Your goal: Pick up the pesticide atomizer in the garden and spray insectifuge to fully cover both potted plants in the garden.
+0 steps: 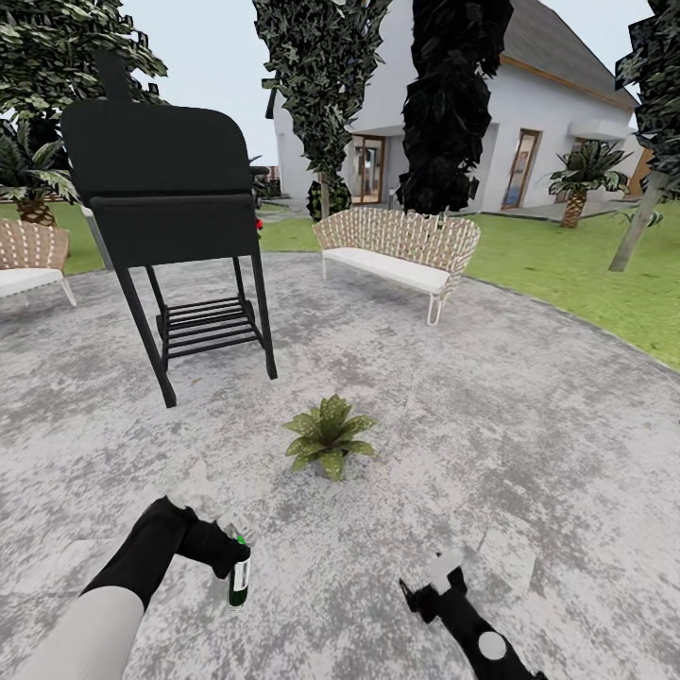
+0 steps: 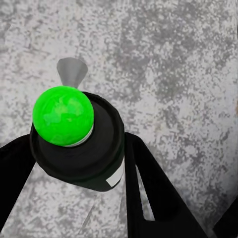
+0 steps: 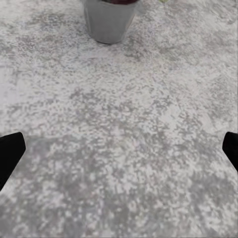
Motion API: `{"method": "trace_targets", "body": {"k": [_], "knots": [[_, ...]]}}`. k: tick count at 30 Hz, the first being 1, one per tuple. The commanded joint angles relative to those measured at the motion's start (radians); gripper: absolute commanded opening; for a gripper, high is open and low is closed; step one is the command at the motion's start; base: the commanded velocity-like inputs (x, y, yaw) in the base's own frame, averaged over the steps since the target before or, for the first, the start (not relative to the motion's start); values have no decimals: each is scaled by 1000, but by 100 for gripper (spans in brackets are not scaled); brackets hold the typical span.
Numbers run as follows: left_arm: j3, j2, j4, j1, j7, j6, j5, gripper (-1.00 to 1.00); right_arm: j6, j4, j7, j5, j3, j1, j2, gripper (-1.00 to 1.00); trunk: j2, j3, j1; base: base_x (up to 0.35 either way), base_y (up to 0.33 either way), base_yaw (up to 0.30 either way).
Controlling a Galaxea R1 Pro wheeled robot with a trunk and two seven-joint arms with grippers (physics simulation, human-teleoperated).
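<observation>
A potted plant (image 1: 329, 439), a low rosette of pointed olive-green speckled leaves, stands on the grey paving in the middle of the head view. Its grey pot (image 3: 109, 20) appears in the right wrist view. My left gripper (image 1: 227, 552) is shut on the pesticide atomizer (image 1: 238, 576), held upright near the paving, short of the plant and to its left. In the left wrist view the atomizer's dark body (image 2: 94, 156) with its green ball sits between the black fingers (image 2: 148, 198). My right gripper (image 1: 430, 586) hangs open and empty over the paving, its fingertips (image 3: 10, 153) wide apart.
A black barbecue grill (image 1: 170, 189) on legs stands beyond the plant to the left. A wicker bench (image 1: 397, 246) is at the back, another bench (image 1: 28, 260) at the far left. Lawn (image 1: 586, 274), trees and a white house (image 1: 529, 123) lie behind.
</observation>
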Motion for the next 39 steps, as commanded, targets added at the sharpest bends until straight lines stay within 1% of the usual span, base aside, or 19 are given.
{"method": "trace_targets", "body": {"k": [1, 2, 4, 7, 8, 9, 10, 11, 13, 16, 18, 20, 23, 25, 28, 30, 32, 37, 39], "knots": [[-1, -1, 0, -1, -9, -13, -9, -100, 36, -53, 104, 6, -5, -3, 2, 100, 0, -1, 0, 0, 0, 0], [-9, -1, 1, 0, -12, -31, -15, -100, 63, -91, 189, 7, 11, -13, 2, 100, 0, -1, 0, 0, 0, 0], [-68, 8, 20, -1, -17, -65, -34, -100, 105, -129, 345, 8, 86, -59, 2, 100, 0, -1, 0, 0, 0, 0], [-159, 13, 121, -10, -19, -89, -53, -100, 160, -141, 466, 6, 197, -113, 3, 100, 0, -1, 0, 0, 0, 0], [-169, 13, 137, -12, -19, -90, -59, -100, 163, -142, 476, 5, 217, -118, 3, 100, 0, -1, 0, 0, 0, 0], [-179, 12, 152, -12, -19, -90, -75, -100, 166, -143, 489, 4, 249, -124, 4, -100, 0, -1, 0, 0, 0, 0], [-184, 10, 159, -12, -19, -91, -87, -100, 168, -144, 504, 4, 267, -129, 5, -100, 0, -1, 0, 0, 0, 0], [-188, 5, 165, -11, -19, -91, -98, -100, 169, -147, 555, 4, 281, -132, 5, -100, 0, -1, 0, 0, 0, 0], [-191, -3, 167, -11, -19, -91, -102, -100, 170, -166, 629, 4, 286, -133, 5, -100, 0, -1, 0, 0, 0, 0], [-242, -15, 167, -11, -19, -92, -100, -100, 172, -178, 673, 4, 289, -133, 5, -100, 0, -1, 0, 0, 0, 0], [-259, -32, 167, -9, -17, -93, -98, -100, 173, -180, 718, 4, 290, -133, 9, -100, 0, -1, 0, 0, 0, 0], [-263, -49, 167, -6, -14, -95, -98, -100, 191, -188, 750, 5, 290, -133, 25, -100, 0, -1, 0, 0, 0, 0], [-269, -80, 168, -2, -12, -105, -98, -100, 210, -193, 765, 5, 290, -133, 40, -100, 0, -1, 0, 0, 0, 0], [-272, -94, 172, -1, -11, -155, -94, -100, 213, -193, 768, 5, 290, -133, 46, -100, 0, -1, 0, 0, 0, 0], [-272, -113, 193, -1, -10, -183, -91, -100, 214, -194, 769, 5, 290, -133, 48, -100, 0, -1, 0, 0, 0, 0], [-272, -144, 196, -1, -10, -187, -90, -100, 214, -194, 769, 5, 290, -133, 48, -100, 0, -1, 0, 0, 0, 0], [-272, -164, 196, -1, -9, -188, -89, -100, 214, -194, 769, 5, 290, -133, 48, -100, 0, -1, 0, 0, 0, 0], [-271, -168, 195, -2, -8, -193, -35, -100, 214, -194, 769, 5, 290, -133, 48, -100, 0, -1, 0, 0, 0, 0], [-271, -173, 196, -1, -8, -210, -26, -100, 214, -194, 769, 5, 290, -133, 48, -100, 0, -1, 0, 0, 0, 0]]}}
